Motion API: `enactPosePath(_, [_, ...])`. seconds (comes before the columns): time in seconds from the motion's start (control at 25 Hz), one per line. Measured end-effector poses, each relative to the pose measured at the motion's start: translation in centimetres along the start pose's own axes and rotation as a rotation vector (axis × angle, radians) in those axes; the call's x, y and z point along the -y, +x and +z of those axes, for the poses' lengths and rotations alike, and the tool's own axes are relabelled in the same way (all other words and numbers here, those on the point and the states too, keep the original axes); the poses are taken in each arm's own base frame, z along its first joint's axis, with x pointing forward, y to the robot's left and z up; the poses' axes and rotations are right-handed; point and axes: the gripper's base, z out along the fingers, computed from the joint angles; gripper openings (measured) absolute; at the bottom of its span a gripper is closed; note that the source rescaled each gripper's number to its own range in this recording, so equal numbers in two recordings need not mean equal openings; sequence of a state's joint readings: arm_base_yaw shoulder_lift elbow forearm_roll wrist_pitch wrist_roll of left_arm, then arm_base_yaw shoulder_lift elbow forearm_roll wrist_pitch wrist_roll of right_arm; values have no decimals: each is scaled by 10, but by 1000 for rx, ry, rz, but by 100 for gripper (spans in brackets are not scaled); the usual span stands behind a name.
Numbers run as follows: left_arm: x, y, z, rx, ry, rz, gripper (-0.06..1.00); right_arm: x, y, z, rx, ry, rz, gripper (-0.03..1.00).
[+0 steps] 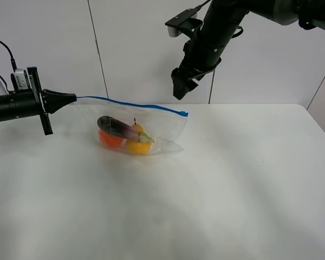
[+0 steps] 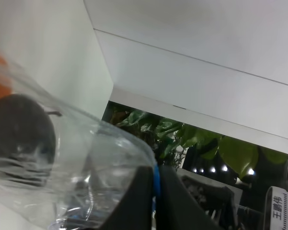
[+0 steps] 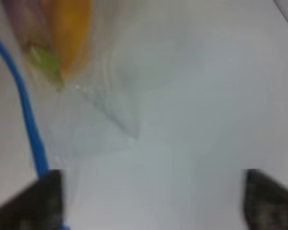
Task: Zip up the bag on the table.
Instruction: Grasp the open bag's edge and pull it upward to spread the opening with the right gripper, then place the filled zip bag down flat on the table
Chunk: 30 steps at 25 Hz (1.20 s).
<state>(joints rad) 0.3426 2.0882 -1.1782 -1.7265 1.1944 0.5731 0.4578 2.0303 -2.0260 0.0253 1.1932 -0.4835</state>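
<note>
Left pincer (image 1: 70, 98) clamped a corner of the zip bag (image 1: 151, 127); right pincer (image 1: 180, 89), spread apart upper centre, risked missing the thin blue zip strip (image 1: 135, 104).

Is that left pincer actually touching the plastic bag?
Touching. The left wrist view shows the left pincer shut on the blue zip edge of the bag.

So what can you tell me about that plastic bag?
The bag is clear, crinkly plastic with a blue zip strip along its raised top edge. The left gripper pinches that strip's end, holding it up, while the bottom rests on the white table. Inside lies orange, yellow and dark purple produce.
</note>
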Motion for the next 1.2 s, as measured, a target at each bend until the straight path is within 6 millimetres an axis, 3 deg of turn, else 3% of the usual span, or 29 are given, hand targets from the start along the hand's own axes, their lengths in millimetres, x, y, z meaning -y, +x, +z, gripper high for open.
enactPosePath(0.12, [0,3,4,-13,-3,3,0,-1,-2,-11,42,0,26,98])
enactPosePath(0.44, [-14,26,26,-143,-170,100,0,-1,1,-80,202,-4,97,100])
enactPosePath(0.6, [-25,39,39,-214,-283,168,0,36,28,-99,189,37,310,100])
enactPosePath(0.76, [-26,40,39,-213,-301,179,0,85,69,-99,145,107,512,100])
enactPosePath(0.92, [-27,40,39,-215,-305,189,0,120,107,-103,115,161,663,100])
enactPosePath(1.08, [-27,40,39,-215,-306,193,0,143,134,-110,107,211,798,100])
enactPosePath(1.2, [-27,40,39,-216,-306,194,0,140,145,-116,87,235,837,100])
